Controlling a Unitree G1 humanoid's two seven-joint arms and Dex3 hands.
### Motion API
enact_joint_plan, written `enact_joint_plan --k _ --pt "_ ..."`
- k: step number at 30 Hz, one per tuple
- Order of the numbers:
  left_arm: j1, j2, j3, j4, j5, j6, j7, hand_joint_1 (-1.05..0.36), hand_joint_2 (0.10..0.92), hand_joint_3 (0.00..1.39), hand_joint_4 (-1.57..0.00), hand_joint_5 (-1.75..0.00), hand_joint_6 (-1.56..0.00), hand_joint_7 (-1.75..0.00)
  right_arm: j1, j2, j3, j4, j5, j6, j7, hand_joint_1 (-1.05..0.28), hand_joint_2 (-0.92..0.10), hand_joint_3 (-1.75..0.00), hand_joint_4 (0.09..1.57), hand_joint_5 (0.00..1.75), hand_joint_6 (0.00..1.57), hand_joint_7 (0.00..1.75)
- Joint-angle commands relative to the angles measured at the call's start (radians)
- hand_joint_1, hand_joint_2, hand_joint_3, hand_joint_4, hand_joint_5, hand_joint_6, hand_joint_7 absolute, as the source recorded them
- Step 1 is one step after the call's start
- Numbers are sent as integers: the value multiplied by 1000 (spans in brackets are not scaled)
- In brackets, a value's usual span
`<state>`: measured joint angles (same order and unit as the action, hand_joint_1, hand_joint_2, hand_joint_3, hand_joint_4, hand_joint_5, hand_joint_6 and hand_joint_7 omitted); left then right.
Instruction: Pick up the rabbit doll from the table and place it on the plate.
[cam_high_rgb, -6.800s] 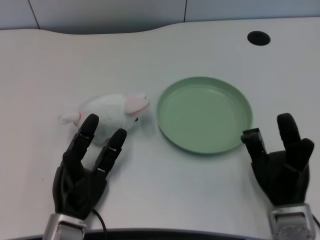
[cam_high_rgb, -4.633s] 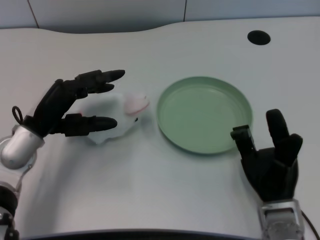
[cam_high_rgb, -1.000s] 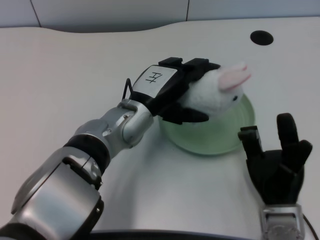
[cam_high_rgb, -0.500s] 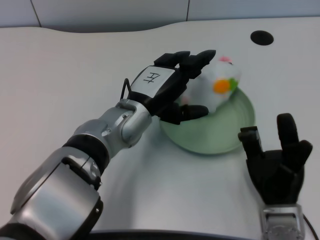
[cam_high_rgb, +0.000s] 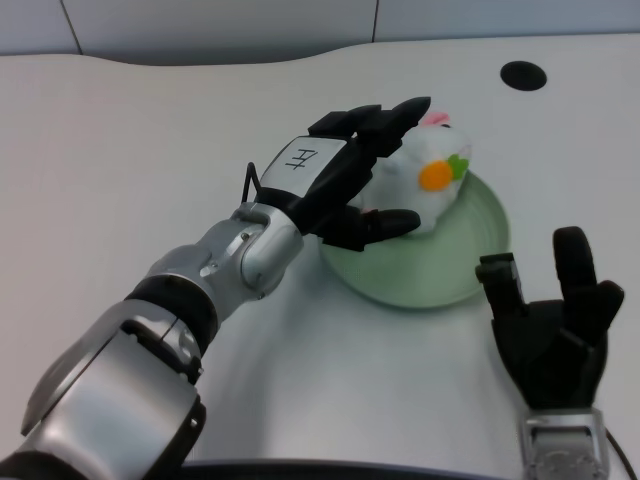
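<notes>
Over the plate's left rim, the left hand (cam_high_rgb: 340, 185) spreads its fingers apart, holding nothing, though its fingertips (cam_high_rgb: 408, 108) lie right beside the rabbit doll (cam_high_rgb: 428, 180). That white doll, showing an orange patch, sits in the green plate (cam_high_rgb: 440, 280), which rests on the white table (cam_high_rgb: 130, 150).

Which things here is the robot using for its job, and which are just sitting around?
For the job:
rabbit doll
green plate
left hand, fingers spread beside the doll

Just there:
white table
black hole in the table
right hand, waiting
</notes>
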<state>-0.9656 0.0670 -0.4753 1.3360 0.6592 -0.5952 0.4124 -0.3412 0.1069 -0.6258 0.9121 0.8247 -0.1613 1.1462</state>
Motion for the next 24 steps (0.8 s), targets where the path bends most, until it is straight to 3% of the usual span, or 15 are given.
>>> enact_joint_plan --k 1,4,7,10,19,21,24 --pt "13 2 4 -7 -8 -8 -6 -1004 921 655 -30 -16 -24 -10 56 37 -4 21 6 10 -4 -651 -921 -241 792 997 1060 4" --pt "126 -2 398 -43 -513 -110 -510 -977 921 599 -147 -75 -44 -16 50 27 0 34 -2 11 -12 -654 -921 -239 783 994 1064 6" --pt "146 -7 500 -57 -646 -97 -677 -971 921 580 -176 -88 -49 -17 50 24 1 38 -4 9 -14 -655 -921 -237 779 996 1065 6" --pt "216 -16 722 -118 -957 39 -1033 -1006 921 573 -130 -58 -10 -3 38 10 6 55 -10 23 -11 -651 -921 -238 771 1000 1058 2" --pt "238 -19 809 -143 -1050 95 -1190 -1002 921 585 -122 -49 0 0 31 5 5 64 -14 26 -7 -644 -921 -248 758 1014 1051 0" --pt "295 -21 872 -153 -1124 143 -1269 -969 921 589 -105 -38 -2 -1 14 -9 9 84 -26 19 -11 -645 -921 -254 757 1020 1055 2" --pt "322 -24 906 -163 -1159 172 -1313 -946 921 594 -94 -32 -5 -2 2 -17 7 100 -35 14 -11 -645 -921 -262 753 1029 1056 3"
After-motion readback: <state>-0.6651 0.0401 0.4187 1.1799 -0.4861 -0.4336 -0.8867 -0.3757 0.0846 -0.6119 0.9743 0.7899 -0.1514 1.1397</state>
